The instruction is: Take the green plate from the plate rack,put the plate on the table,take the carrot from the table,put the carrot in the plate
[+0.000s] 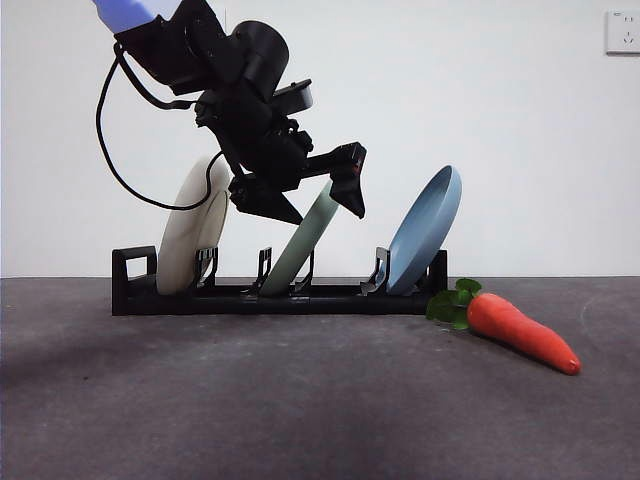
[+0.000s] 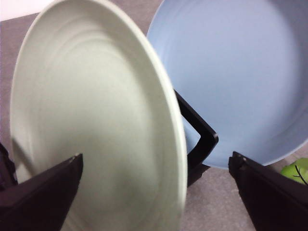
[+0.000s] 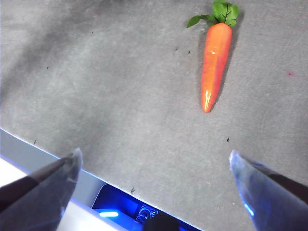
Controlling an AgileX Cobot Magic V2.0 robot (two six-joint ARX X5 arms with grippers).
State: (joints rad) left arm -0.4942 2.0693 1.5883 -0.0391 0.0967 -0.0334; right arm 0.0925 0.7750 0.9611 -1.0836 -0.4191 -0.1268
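The green plate (image 1: 305,245) leans in the middle slot of the black plate rack (image 1: 260,298) on the table (image 1: 300,400). My left gripper (image 1: 310,200) comes down from the upper left and stands open at the plate's top edge. In the left wrist view the green plate (image 2: 96,120) fills the left and middle of the picture, and its rim runs between the two jaws of the left gripper (image 2: 156,192). The carrot (image 1: 520,332) lies on the table right of the rack. My right gripper (image 3: 154,161) hangs open above the table, short of the carrot (image 3: 215,62), holding nothing.
A cream-white plate (image 1: 190,240) stands in the rack's left slot and a blue plate (image 1: 425,230) in its right slot, to the right of the green one. The blue plate (image 2: 240,72) and a rack prong (image 2: 199,139) show beside the green rim. The table's front edge (image 3: 48,156) lies under the right gripper.
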